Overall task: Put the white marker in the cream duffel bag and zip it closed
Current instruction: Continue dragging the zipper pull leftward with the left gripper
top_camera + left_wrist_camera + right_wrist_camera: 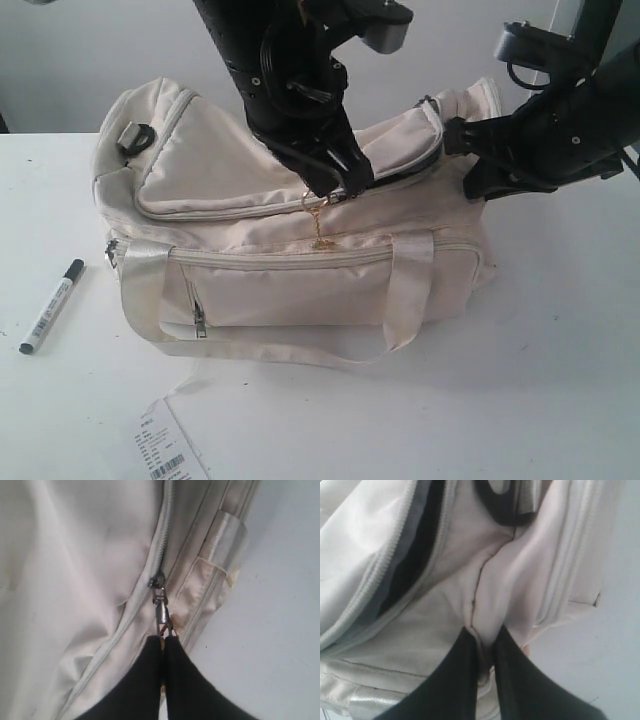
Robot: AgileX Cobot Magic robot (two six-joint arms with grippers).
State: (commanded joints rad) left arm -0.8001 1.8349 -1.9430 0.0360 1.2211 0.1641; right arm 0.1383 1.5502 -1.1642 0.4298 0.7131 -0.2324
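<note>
A white table [560, 400] is seen across the lower view, and a plain pale grey wall [60, 50] is met at twelve o'clock. Soft, even light is cast.

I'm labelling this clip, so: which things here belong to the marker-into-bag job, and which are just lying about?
Belongs to the job:
cream duffel bag
white marker, on the table beside the bag
zipper pull, pinched by the left gripper
right gripper, clamped on bag fabric

Lying about:
paper barcode tag, in front of the bag
</note>
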